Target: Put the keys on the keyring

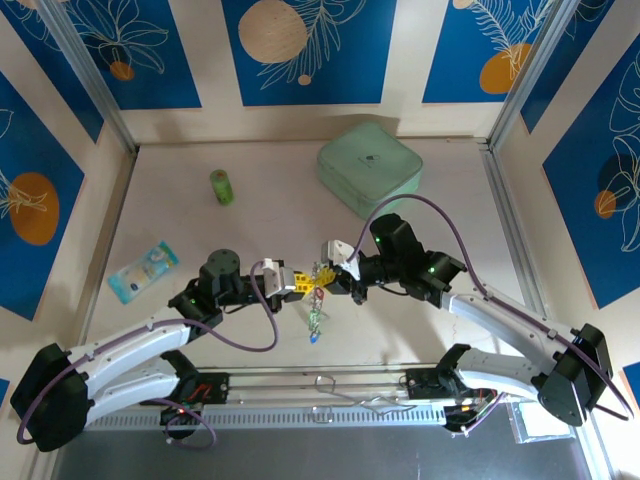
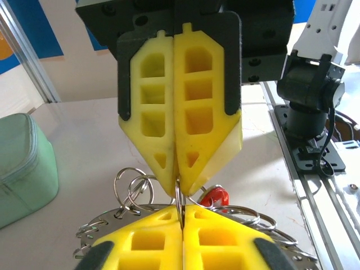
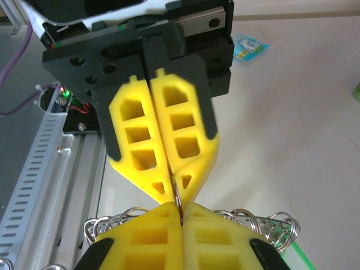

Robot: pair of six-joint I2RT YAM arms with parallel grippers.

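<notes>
My left gripper [image 1: 300,283] and right gripper [image 1: 336,276] meet tip to tip above the middle of the table. Both are shut on one thin small ring [image 2: 179,198] pinched between the yellow fingers [image 2: 146,239]. That small ring [image 3: 178,201] stands on edge between the left gripper [image 3: 171,194] and right gripper [image 3: 181,212]. Below them hangs the keyring [image 2: 107,220], a silvery jagged band carrying several small split rings [image 3: 270,222]. A red-tagged key [image 2: 215,198] lies just behind it. More keys [image 1: 316,318], one with a blue tag, dangle under the tips.
A pale green box [image 1: 370,168] sits at the back right and shows as the same box [image 2: 22,169] on the left. A green cylinder [image 1: 221,187] stands back left. A blue packet [image 1: 143,269] lies left. A slotted metal rail [image 1: 330,388] runs along the near edge.
</notes>
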